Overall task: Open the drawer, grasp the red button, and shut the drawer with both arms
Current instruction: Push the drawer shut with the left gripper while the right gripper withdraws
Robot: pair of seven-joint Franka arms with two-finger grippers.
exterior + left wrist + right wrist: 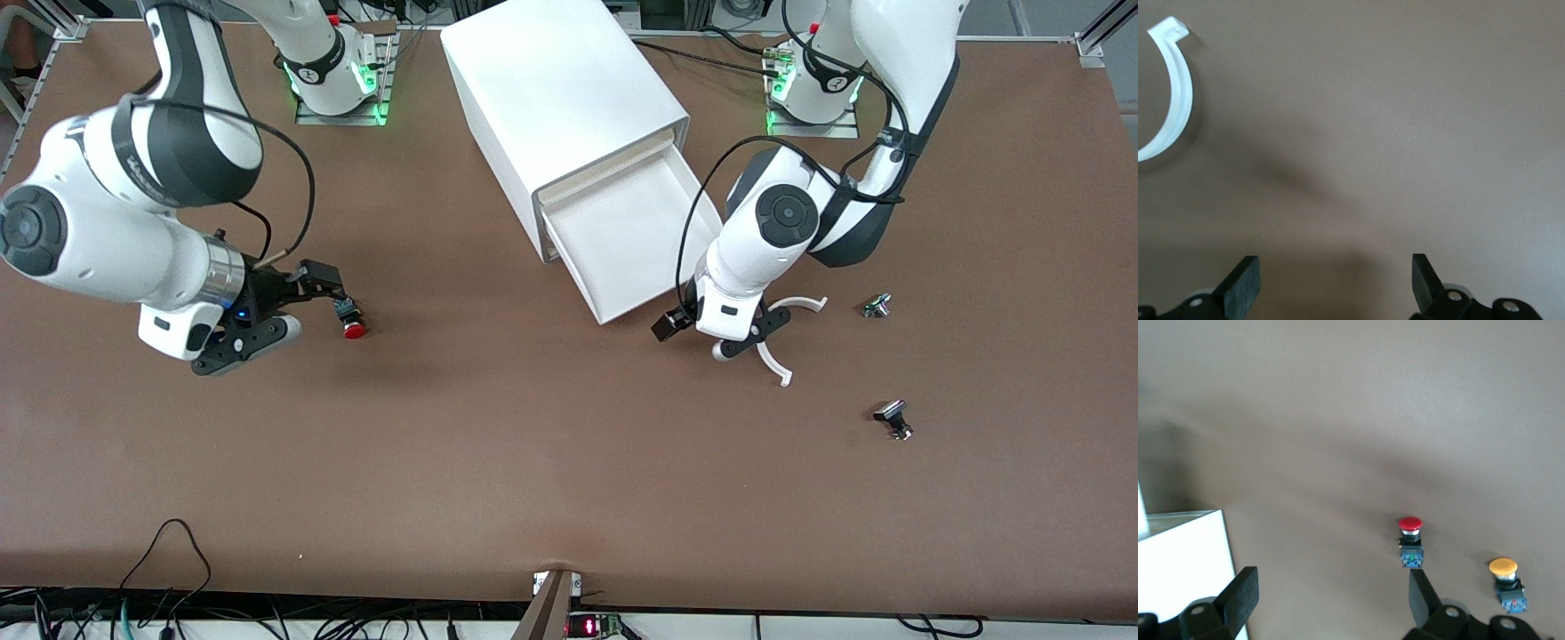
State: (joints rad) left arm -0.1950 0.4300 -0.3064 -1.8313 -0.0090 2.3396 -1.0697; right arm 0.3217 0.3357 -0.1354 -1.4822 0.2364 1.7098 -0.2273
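Observation:
The white cabinet point(560, 89) stands at the middle of the table near the arms' bases. One drawer point(636, 236) is pulled out toward the front camera, and its tray looks empty. The red-capped button point(352, 324) sits on the table toward the right arm's end. My right gripper point(304, 308) is open, high above the table near the button, which lies just past one fingertip, untouched. In the right wrist view the button point(1410, 539) stands just off one finger point(1421, 593). My left gripper point(749, 342) is open and empty, well above bare table beside the drawer's front corner.
A white curved plastic strip point(782, 342) lies by the left gripper and shows in the left wrist view point(1175, 100). Two small dark parts point(877, 305) point(893, 418) lie toward the left arm's end. The right wrist view shows an orange-capped button point(1505, 581) and a white box corner point(1185, 567).

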